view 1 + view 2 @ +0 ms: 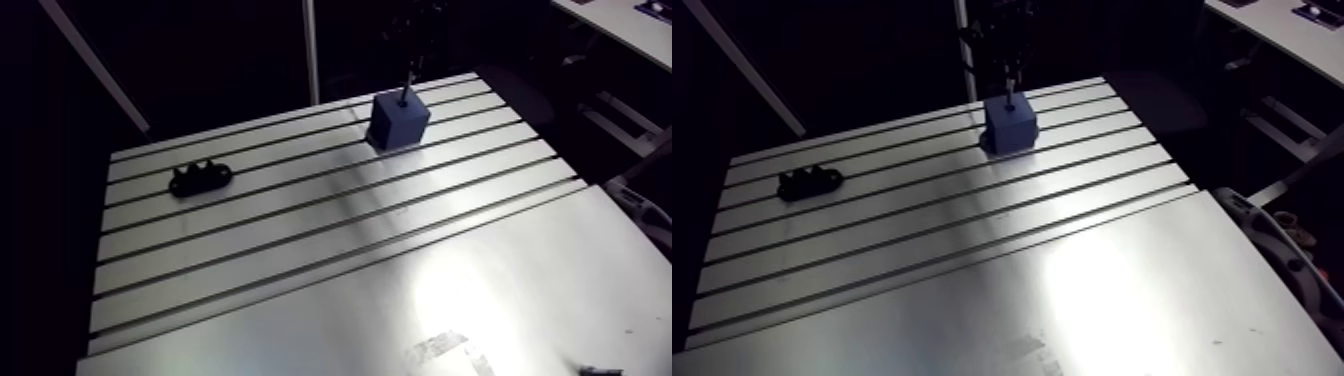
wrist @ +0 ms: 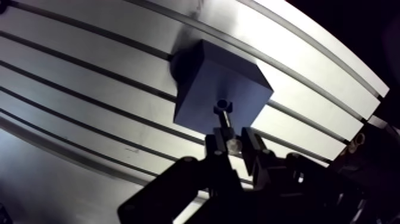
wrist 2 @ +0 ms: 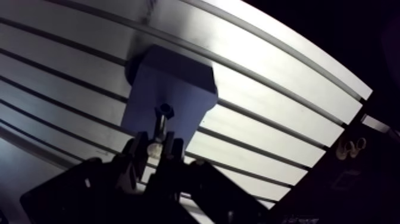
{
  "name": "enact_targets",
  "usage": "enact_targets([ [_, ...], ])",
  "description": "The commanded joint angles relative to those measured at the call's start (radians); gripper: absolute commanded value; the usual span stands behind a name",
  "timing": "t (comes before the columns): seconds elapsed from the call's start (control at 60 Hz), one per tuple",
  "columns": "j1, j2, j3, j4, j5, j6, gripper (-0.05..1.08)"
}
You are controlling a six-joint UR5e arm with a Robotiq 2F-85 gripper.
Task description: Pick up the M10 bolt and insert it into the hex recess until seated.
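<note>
Both jaws of the hand (image 2: 233, 144) are clamped on the M10 bolt (image 2: 224, 121), held upright over the blue block (image 2: 202, 89) on the table (image 1: 300, 255); its tip appears to sit in the hex recess (image 2: 222, 106), depth unclear.

So the block (image 1: 398, 120) sits on the table (image 1: 300, 230) near its far edge. Well off to its left in the arm view lies a small bracket (image 1: 200, 178). Right above the block hangs the gripper (image 2: 235, 143), with the M10 bolt (image 2: 224, 119) pinched between its fingers and the tip at the hex recess (image 2: 222, 105) in the block's top.
</note>
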Motion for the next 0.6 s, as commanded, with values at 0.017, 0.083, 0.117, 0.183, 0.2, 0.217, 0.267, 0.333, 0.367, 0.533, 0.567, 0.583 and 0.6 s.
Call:
enact_targets([
  [0.017,0.001,0.000,0.008,-0.010,0.000,0.000,1.03],
  [0.083,0.001,0.002,0.008,-0.010,0.000,0.000,1.03],
  [0.117,0.001,0.002,0.010,-0.011,0.000,0.000,1.03],
  [0.183,0.001,0.002,0.013,-0.014,0.000,0.000,1.03],
  [0.2,0.001,0.002,0.013,-0.016,0.000,0.000,1.03],
  [0.217,0.001,0.002,0.013,-0.016,0.000,0.000,1.03],
  [0.267,0.001,0.002,0.013,-0.016,0.000,0.000,1.03],
  [0.333,0.001,0.002,0.013,-0.016,0.000,0.000,1.03],
  [0.367,0.001,0.002,0.013,-0.017,0.000,0.000,1.03],
  [0.533,0.001,0.003,0.014,-0.022,0.000,0.000,1.03],
  [0.567,0.001,0.003,0.014,-0.024,0.000,0.000,1.03],
  [0.583,0.001,0.003,0.014,-0.024,0.000,0.000,1.03],
  [0.6,0.000,0.003,0.014,-0.024,0.000,0.000,1.03],
])
